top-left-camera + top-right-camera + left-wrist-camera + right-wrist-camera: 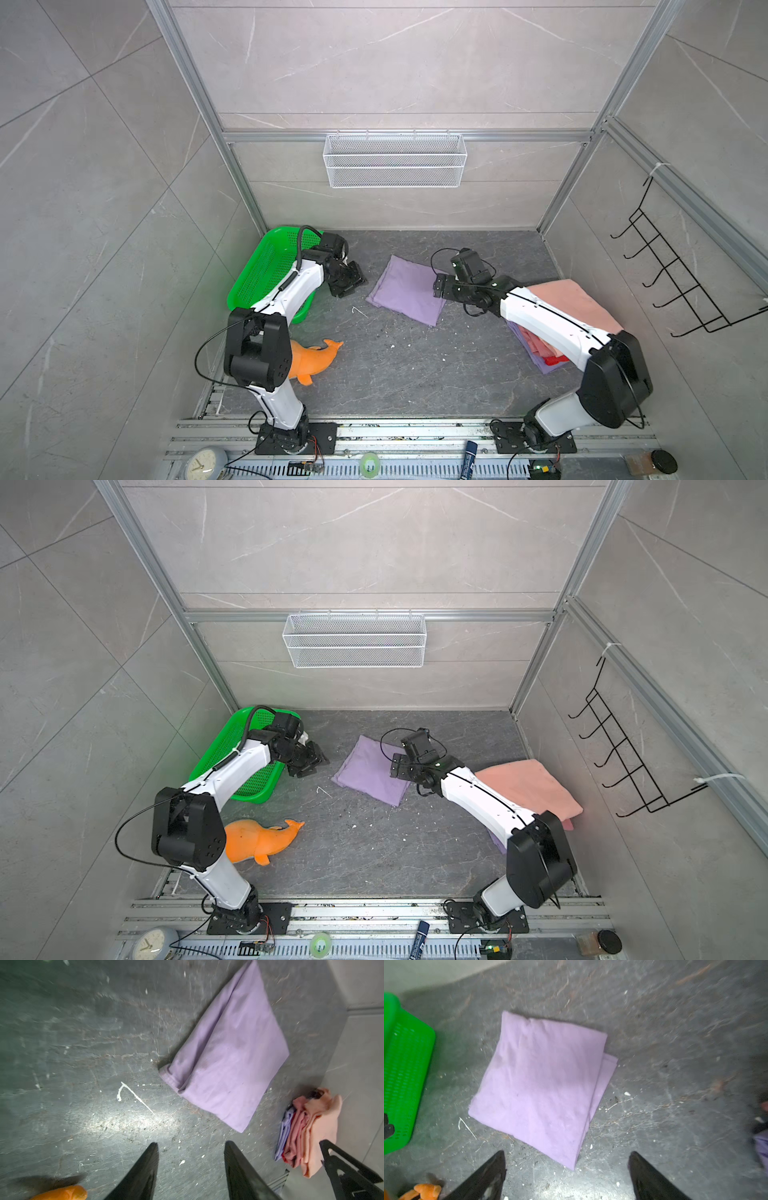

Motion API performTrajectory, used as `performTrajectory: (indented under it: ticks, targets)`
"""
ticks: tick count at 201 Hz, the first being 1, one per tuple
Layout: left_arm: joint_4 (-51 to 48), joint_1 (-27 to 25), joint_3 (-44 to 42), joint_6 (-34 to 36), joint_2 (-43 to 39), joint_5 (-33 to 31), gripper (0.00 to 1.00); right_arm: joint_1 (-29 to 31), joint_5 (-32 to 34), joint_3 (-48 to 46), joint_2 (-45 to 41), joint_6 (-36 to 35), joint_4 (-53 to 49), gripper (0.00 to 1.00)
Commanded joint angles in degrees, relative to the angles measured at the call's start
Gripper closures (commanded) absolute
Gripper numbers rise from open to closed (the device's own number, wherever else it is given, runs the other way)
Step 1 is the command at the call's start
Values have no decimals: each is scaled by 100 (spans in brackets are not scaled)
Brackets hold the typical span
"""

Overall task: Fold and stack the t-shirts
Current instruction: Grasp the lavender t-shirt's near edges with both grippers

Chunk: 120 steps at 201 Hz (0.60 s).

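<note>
A lilac-purple t-shirt [409,289] [372,771] lies folded into a square in the middle of the dark floor, also seen in the wrist views [226,1053] [542,1088]. At the right is a stack of folded t-shirts with a salmon-pink one on top [569,303] [528,787] [311,1130]; my right arm hides part of it. My left gripper [347,282] [191,1144] hovers left of the lilac shirt, open and empty. My right gripper [440,286] [568,1152] is at the shirt's right edge, open wide with the shirt's near corner showing below between its fingers.
A green perforated basket [266,270] stands behind my left arm at the back left. An orange plush dolphin [311,359] lies at the front left. A white wire basket [395,160] hangs on the back wall, and a black hook rack [673,274] on the right wall.
</note>
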Motion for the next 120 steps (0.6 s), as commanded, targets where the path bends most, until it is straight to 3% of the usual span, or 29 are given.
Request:
performTrajectory:
  ticks: [1, 85, 120]
  targets:
    - [649, -174, -38, -200, 409, 115, 54, 33, -507, -126, 399, 187, 476, 9]
    - [1122, -249, 225, -62, 1383, 155, 59, 33, -835, -684, 1114, 672, 806, 11]
    - [1391, -269, 265, -263, 1500, 346, 73, 41, -1066, -798, 1386, 818, 910, 17]
